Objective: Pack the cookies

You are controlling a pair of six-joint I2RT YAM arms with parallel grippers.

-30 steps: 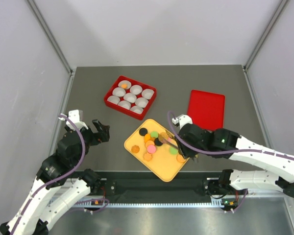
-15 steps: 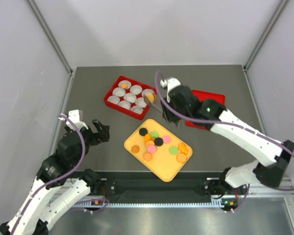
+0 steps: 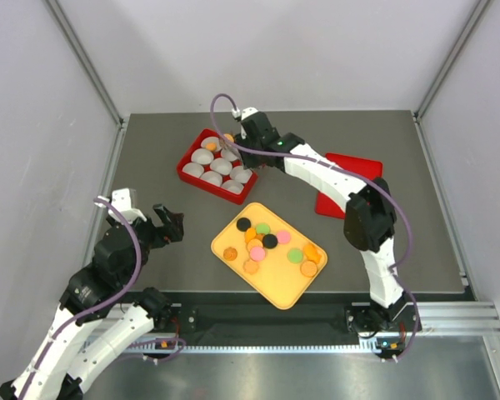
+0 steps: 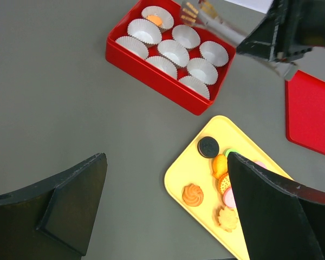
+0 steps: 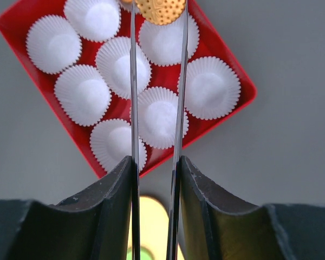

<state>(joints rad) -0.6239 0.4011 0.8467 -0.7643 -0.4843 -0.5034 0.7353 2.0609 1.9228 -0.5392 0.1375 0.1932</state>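
Several cookies (image 3: 269,242) in orange, pink, green and black lie on a yellow tray (image 3: 282,290); the left wrist view shows them too (image 4: 194,194). My right gripper (image 3: 230,142), with long thin blades, is shut on an orange cookie (image 5: 161,7) and holds it above the back of the red box (image 3: 189,156) of white paper cups (image 5: 160,117). One back cup holds an orange cookie (image 4: 154,20). My left gripper (image 3: 172,225) is open and empty, hovering over the table left of the tray.
A flat red lid (image 3: 351,185) lies right of the box. The right arm (image 3: 333,179) stretches across the table above the lid. Metal posts and white walls enclose the table.
My right gripper has lifted an orange cookie off the yellow tray and carried it back and left to above the red box. The left arm has barely moved.
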